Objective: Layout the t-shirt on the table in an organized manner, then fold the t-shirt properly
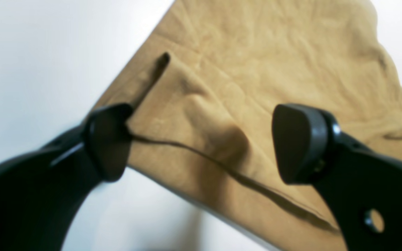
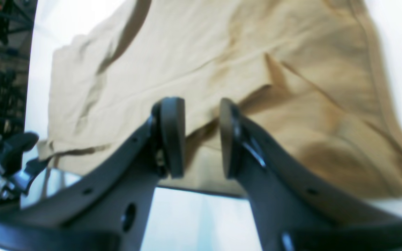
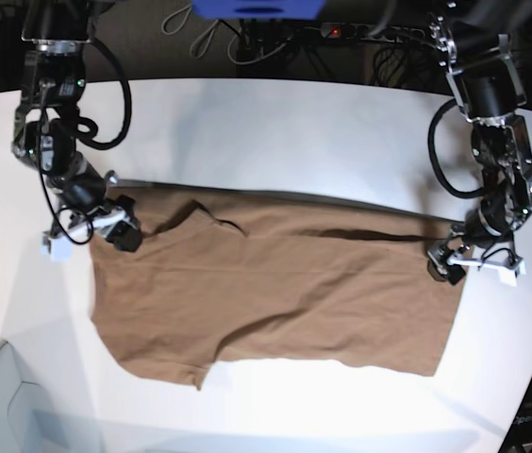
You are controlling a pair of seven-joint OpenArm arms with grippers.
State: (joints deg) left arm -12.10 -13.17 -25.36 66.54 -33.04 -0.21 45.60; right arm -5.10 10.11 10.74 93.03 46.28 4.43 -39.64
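We find the t-shirt (image 3: pixel 275 293) lying spread but creased on the table (image 3: pixel 275 123), with a fold ridge along its far edge, so we judge the laying-out step to be in hand and folding not yet begun. The left gripper (image 1: pixel 201 143) stands wide open over a hem corner with one pad at the cloth edge and nothing clamped, while the right gripper (image 2: pixel 201 137) shows a narrow gap with nothing between its pads, held above the fabric. In our judgement the next move calls for both arms to secure opposite edges and draw them apart to flatten the ridge
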